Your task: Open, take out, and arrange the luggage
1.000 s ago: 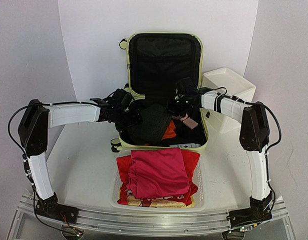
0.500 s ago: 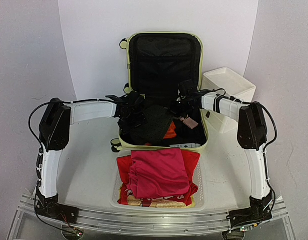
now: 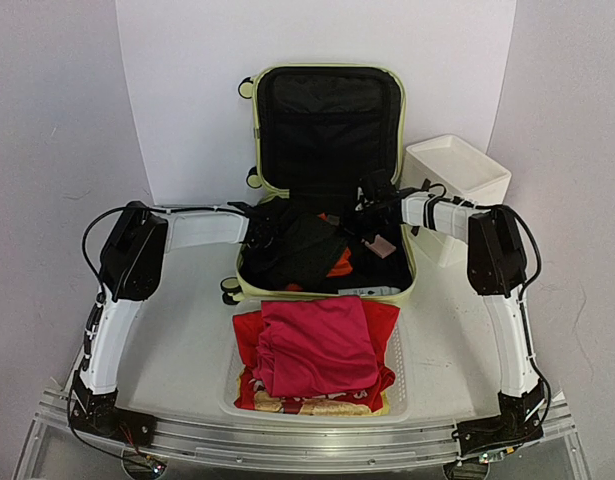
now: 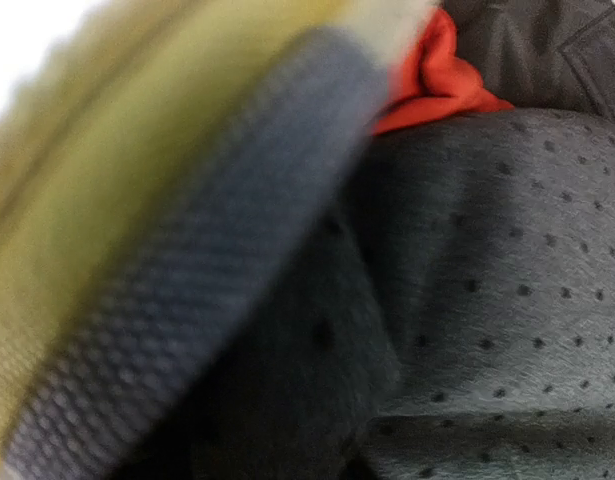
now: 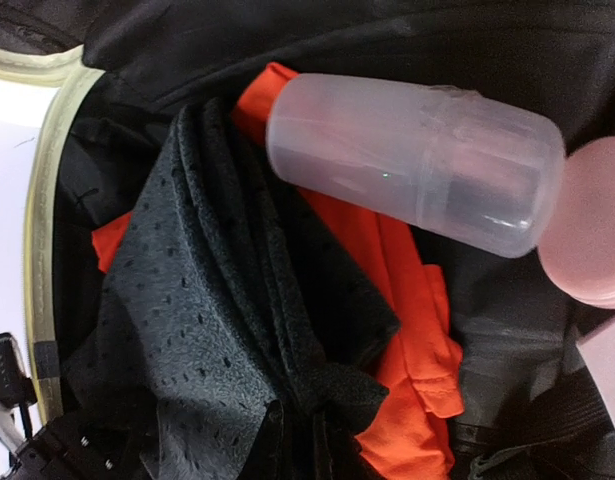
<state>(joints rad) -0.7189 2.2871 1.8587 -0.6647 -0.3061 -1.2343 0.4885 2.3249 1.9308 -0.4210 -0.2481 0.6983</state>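
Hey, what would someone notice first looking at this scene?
The open yellow-green luggage stands out at the back of the table, lid upright, holding black mesh fabric and orange cloth. In front of it, bright red clothes heap in a white basket.

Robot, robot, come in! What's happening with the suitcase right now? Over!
Left gripper at the black mesh cloth, jaws unclear. Right gripper shut inside the suitcase. Lid up; orange cloth, clear bottle inside. Over.

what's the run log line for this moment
luggage open, lid upright | left claw at black mesh garment, grip unclear | right claw shut, near clear bottle | basket holds red clothes
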